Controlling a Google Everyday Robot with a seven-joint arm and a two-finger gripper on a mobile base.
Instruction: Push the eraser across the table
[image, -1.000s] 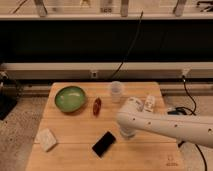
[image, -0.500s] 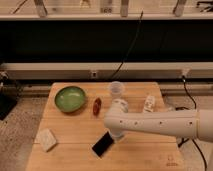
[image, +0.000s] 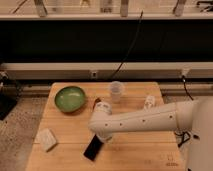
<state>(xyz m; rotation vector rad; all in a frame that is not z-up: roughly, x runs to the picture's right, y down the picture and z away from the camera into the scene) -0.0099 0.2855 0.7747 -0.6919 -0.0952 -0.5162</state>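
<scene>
Gripper (image: 103, 136) held at far end of eraser (image: 92, 149), near middle of desk (image: 142, 156); grip state cannot be told.

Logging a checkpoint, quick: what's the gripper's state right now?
Gripper: open or closed cannot be told; it is low over the table, at the eraser's far end.

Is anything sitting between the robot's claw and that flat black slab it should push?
Nothing visible does. The gripper hangs right at the far end of the flat black rectangular eraser on the light wooden table.
</scene>
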